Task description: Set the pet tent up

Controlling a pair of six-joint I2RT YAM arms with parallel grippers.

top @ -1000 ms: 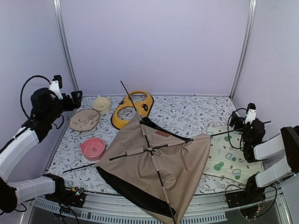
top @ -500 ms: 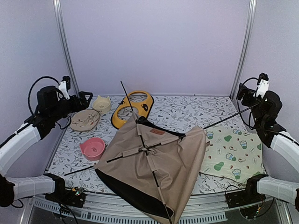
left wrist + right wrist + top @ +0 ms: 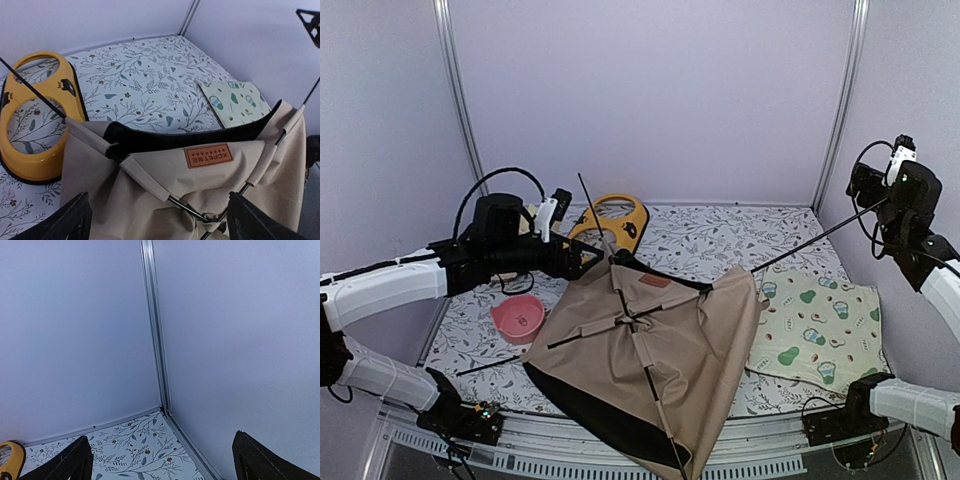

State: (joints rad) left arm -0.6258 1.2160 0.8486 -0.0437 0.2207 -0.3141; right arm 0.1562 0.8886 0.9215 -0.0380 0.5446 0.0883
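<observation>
The pet tent [image 3: 655, 345] lies half collapsed in the middle of the table, tan fabric with black edging and a brown label [image 3: 654, 282]. Thin black poles [image 3: 638, 322] cross on top of it. One pole end [image 3: 586, 190] sticks up at the back, and another pole [image 3: 815, 238] slants up to the right. My left gripper [image 3: 588, 257] hovers open at the tent's far left corner. In the left wrist view the left gripper [image 3: 160, 225] stands above the tent [image 3: 150, 200], just short of the label [image 3: 208, 155]. My right gripper [image 3: 861, 184] is raised high at the back right, and it [image 3: 162, 462] stands open with nothing in it.
A yellow double-bowl feeder [image 3: 611, 221] lies behind the tent, close to my left gripper. A pink bowl [image 3: 518, 316] sits at the left. A cream mat with green prints [image 3: 817, 330] lies to the right of the tent. Walls enclose the table on three sides.
My left arm swung right, from the left wall to the tent's far corner. My right arm rose higher toward the back right. The tent's right side and its pole tilted up.
</observation>
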